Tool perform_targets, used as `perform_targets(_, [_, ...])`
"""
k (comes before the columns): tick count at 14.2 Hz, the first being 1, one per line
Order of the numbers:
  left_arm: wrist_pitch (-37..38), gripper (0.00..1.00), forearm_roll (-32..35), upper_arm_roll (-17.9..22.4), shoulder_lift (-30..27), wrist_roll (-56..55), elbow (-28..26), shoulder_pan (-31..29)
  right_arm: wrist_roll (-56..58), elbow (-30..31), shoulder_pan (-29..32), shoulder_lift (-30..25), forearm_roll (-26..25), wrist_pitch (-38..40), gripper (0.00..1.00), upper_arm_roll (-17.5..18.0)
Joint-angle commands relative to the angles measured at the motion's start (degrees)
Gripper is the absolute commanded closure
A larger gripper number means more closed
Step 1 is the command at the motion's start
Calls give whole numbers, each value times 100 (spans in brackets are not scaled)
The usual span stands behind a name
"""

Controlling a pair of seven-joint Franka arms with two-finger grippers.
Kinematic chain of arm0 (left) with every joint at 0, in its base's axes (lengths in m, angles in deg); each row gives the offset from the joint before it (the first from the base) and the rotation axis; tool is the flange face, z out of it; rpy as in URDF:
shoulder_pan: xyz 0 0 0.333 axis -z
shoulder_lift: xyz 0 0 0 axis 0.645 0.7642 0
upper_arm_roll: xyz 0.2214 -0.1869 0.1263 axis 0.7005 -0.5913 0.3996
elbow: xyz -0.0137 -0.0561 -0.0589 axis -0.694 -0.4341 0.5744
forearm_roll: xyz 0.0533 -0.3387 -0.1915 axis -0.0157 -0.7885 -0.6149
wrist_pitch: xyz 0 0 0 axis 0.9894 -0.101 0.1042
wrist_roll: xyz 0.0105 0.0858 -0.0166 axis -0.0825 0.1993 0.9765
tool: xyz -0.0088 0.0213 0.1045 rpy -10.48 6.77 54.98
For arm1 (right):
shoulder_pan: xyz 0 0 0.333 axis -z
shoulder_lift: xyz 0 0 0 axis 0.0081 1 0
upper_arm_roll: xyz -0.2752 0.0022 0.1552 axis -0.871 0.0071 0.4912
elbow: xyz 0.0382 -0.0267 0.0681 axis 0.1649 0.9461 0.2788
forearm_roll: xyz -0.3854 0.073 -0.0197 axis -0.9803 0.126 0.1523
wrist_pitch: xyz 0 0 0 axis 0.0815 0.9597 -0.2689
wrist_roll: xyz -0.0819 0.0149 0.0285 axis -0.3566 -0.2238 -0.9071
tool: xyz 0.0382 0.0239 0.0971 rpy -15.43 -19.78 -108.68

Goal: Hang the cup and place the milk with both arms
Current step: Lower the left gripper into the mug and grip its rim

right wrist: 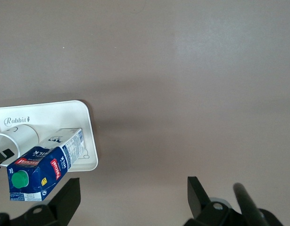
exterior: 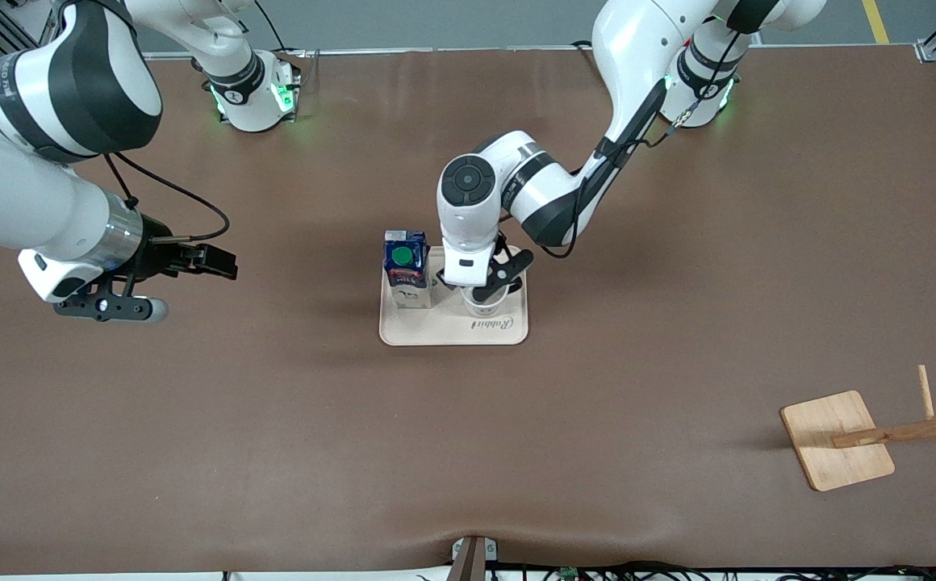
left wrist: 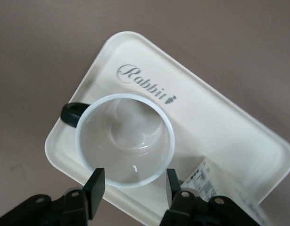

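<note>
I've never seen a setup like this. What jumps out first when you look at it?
Mid-table, a cream tray lettered "Rabbit" carries a blue-topped milk carton with a green cap beside a small white cup with a black handle. The left gripper has its black fingers on either side of the cup's rim. The right gripper waits open above bare table toward its own end; a wooden rack stands at the other end.

Brown tabletop (exterior: 678, 242), grey floor (exterior: 436, 20)

Front view: a high camera faces the robots' bases along the upper edge, taking in the whole table. Left wrist view: close, looking straight down on the tray (left wrist: 239, 127). Right wrist view: higher, downward; the tray sits lower left, shared by all views.
</note>
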Motion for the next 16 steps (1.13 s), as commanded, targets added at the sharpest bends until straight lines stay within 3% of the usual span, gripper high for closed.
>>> perform_targets(1, [-68, 39, 122, 11, 22, 787, 8, -1, -99, -72, -58, 39, 46, 26, 0, -30])
perform_targets(6, [-648, 39, 499, 19, 224, 1631, 16, -19, -99, -72, -84, 39, 46, 26, 0, -30])
perform_targets(11, [-1185, 44, 597, 11, 558, 1668, 25, -1, -99, -72, -84, 39, 46, 26, 0, -30])
perform_targets(12, [-1185, 55, 597, 11, 559, 1668, 25, -10, -99, -72, -84, 39, 46, 26, 0, -30])
perform_targets(14, [-1176, 92, 606, 11, 506, 1615, 17, -19, -99, -72, -84, 39, 46, 26, 0, -30])
perform_targets(15, [-1133, 100, 606, 11, 497, 1615, 8, -10, -99, -72, -84, 39, 46, 26, 0, -30])
perform_targets(16, [-1106, 100, 606, 19, 488, 1615, -1, -19, -99, -72, -84, 39, 46, 26, 0, -30])
